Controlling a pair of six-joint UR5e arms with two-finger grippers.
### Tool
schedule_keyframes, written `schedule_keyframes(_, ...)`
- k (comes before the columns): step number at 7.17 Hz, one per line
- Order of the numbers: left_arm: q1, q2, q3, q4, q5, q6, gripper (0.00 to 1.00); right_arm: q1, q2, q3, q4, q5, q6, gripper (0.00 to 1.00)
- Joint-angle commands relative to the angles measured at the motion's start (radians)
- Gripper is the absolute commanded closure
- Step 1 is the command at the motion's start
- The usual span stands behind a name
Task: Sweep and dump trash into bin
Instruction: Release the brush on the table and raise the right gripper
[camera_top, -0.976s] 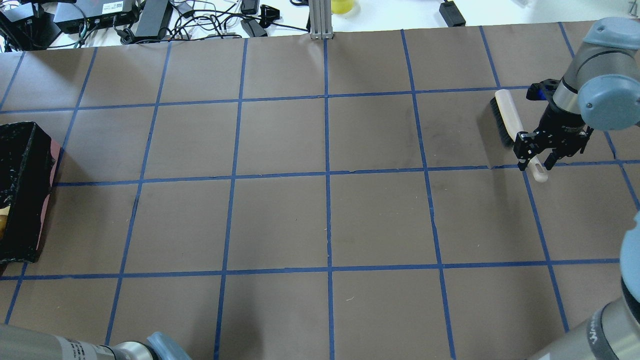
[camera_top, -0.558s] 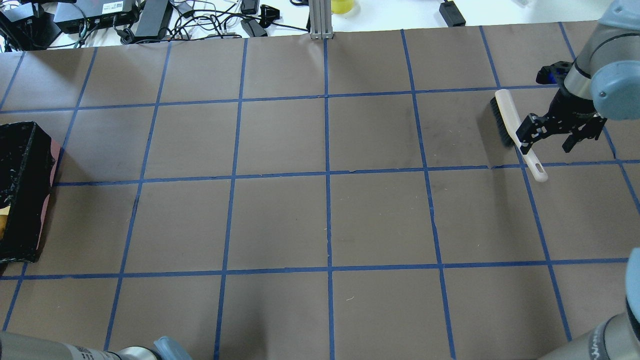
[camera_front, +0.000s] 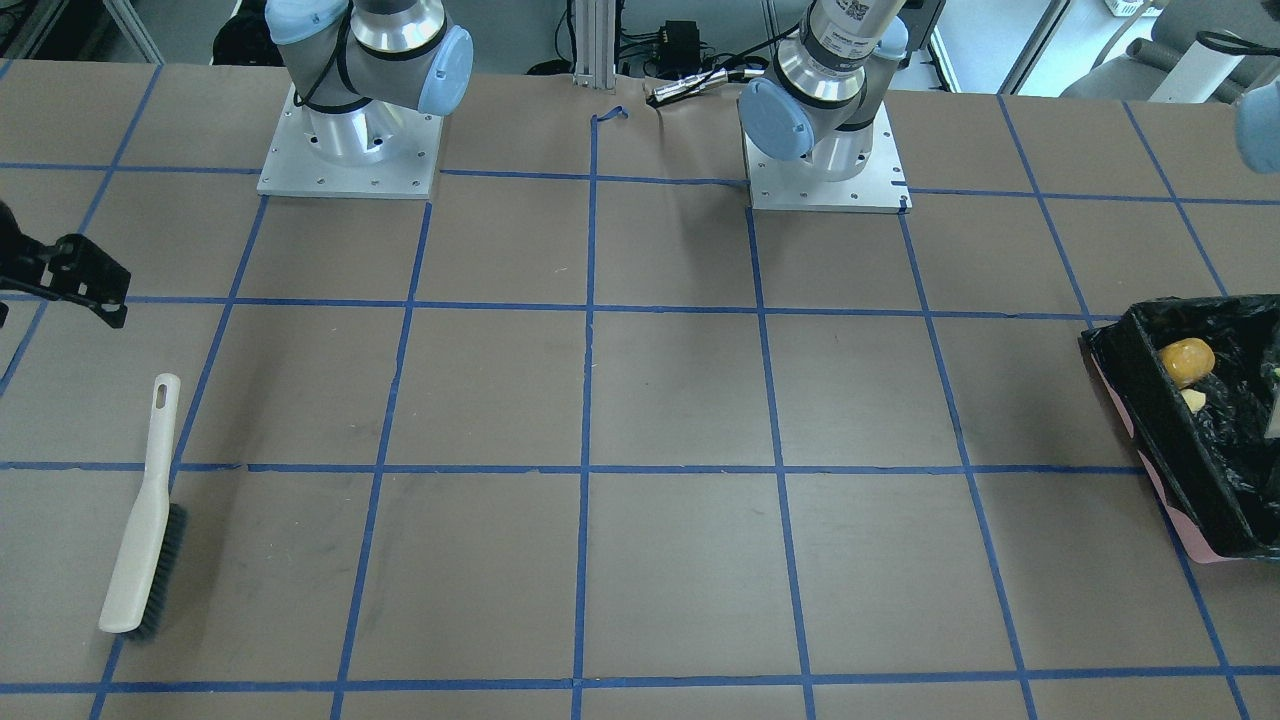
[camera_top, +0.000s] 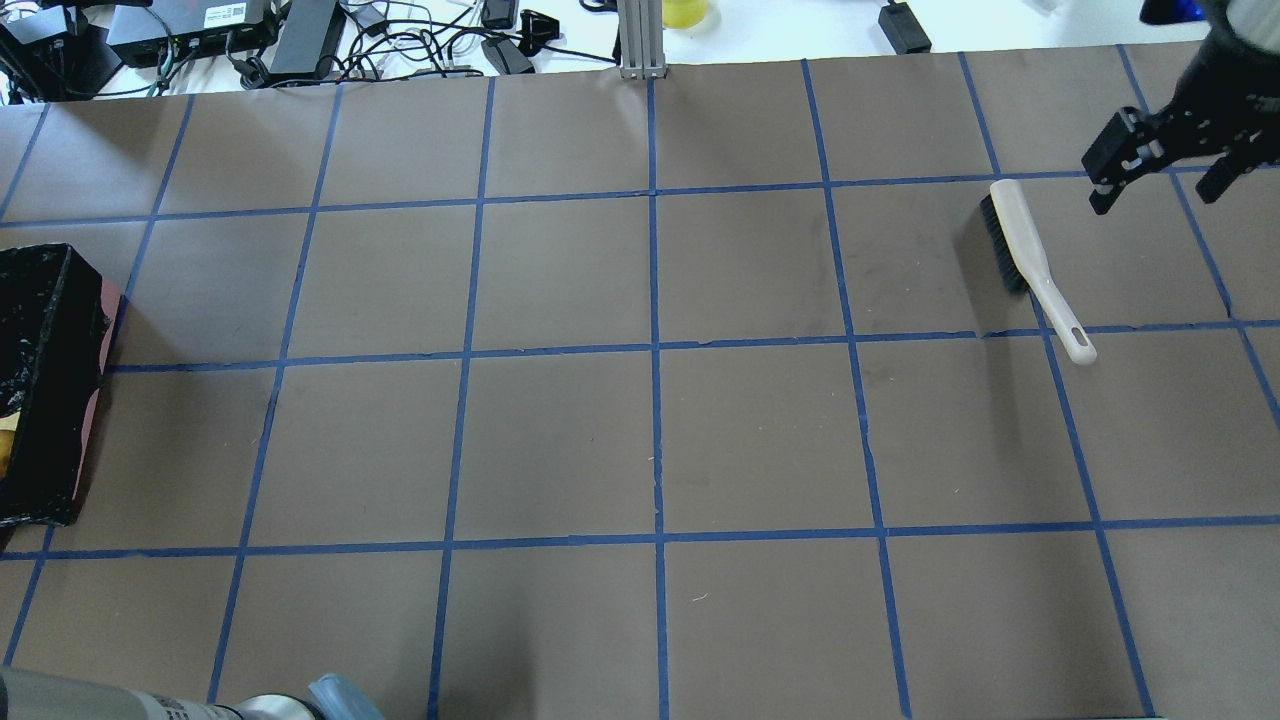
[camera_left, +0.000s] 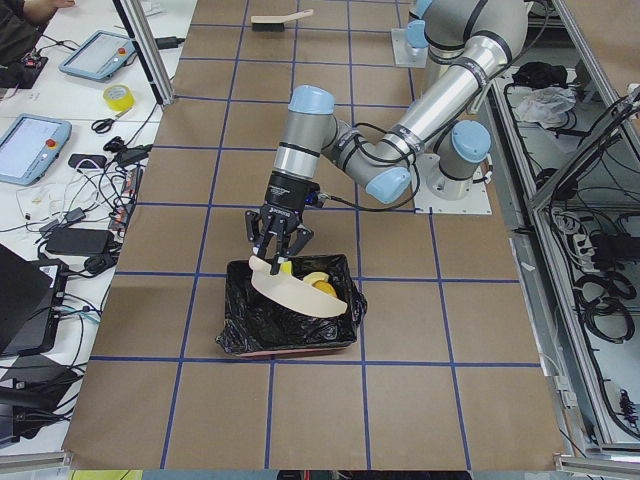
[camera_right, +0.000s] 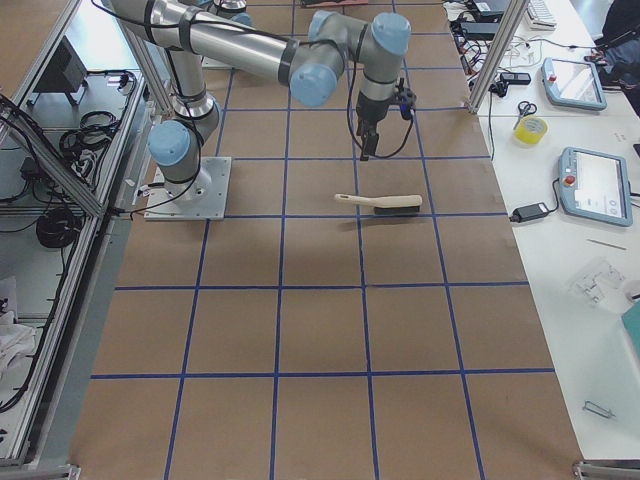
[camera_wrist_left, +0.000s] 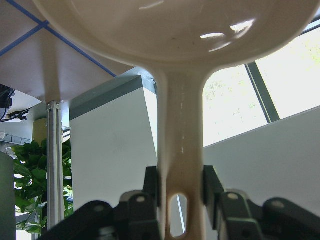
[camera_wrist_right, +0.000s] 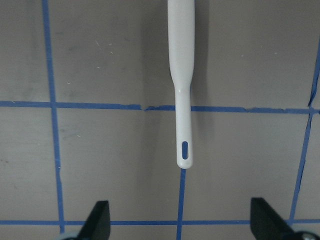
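In the front-facing view the golden-brown lump (camera_front: 1187, 362) and a pale pastry piece (camera_front: 1193, 400) lie inside the bin (camera_front: 1165, 450) at the end of the worktop (camera_front: 680, 400), likely light and soft, better tipped than pinched. From overhead the right pincer (camera_top: 1153, 190) hangs released, apart from the brush (camera_top: 1012, 235), whose stiff slim handle looks the place to grip. The left-end and left wrist views show the left pincer (camera_left: 277, 248) clenched on the handle of the dustpan (camera_left: 300, 292), a light, rigid, probably slick scoop tilted over the bin.

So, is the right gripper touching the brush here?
Apart. The right wrist view shows the brush handle lying clear of the right gripper's open fingers.
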Motion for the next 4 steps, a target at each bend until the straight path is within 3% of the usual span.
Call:
schedule_keyframes(1, 0.001, 0.0, -0.009, 0.01, -0.006, 0.037, 1.0, 0.213, -0.043, -0.117, 0.144, 0.001, 0.201, 0.0)
schedule_keyframes(4, 0.006, 0.002, -0.01, 0.001, -0.029, 0.054, 1.0, 0.373, -0.051, -0.107, 0.128, 0.038, 0.341, 0.0)
